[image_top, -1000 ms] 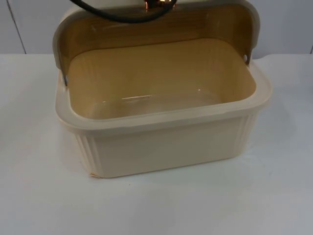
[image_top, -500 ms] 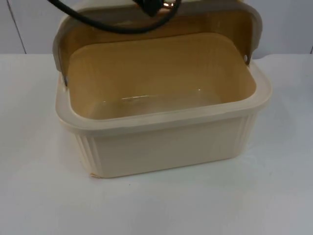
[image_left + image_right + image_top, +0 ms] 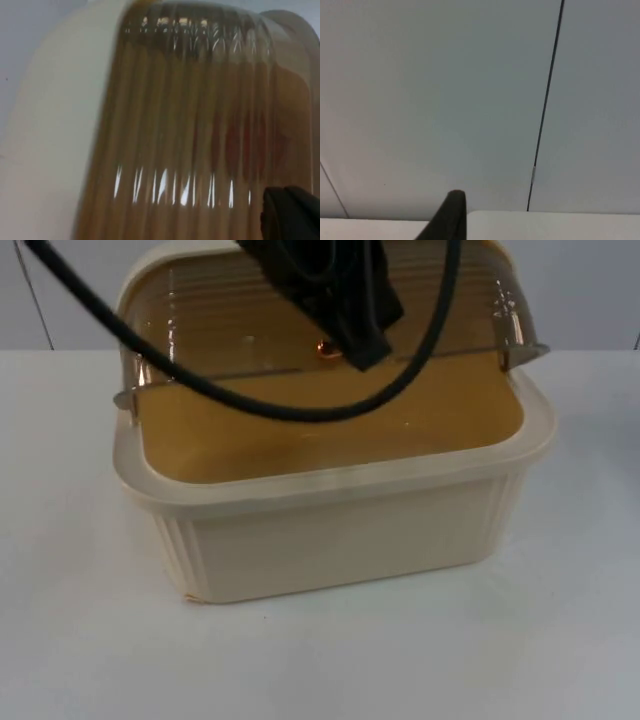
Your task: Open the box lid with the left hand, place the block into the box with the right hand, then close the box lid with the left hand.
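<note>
Left gripper [image 3: 345, 335] on ribbed lid [image 3: 230, 315], half-lowered over cream box [image 3: 340, 530]; finger spread unclear, possibly gripping.

a white bench [image 3: 90, 640] runs back to a grey partition wall [image 3: 590, 290] (pale and matte). a thin dark vertical seam [image 3: 545, 100] splits the wall into panels. even, soft light falls throughout.
</note>
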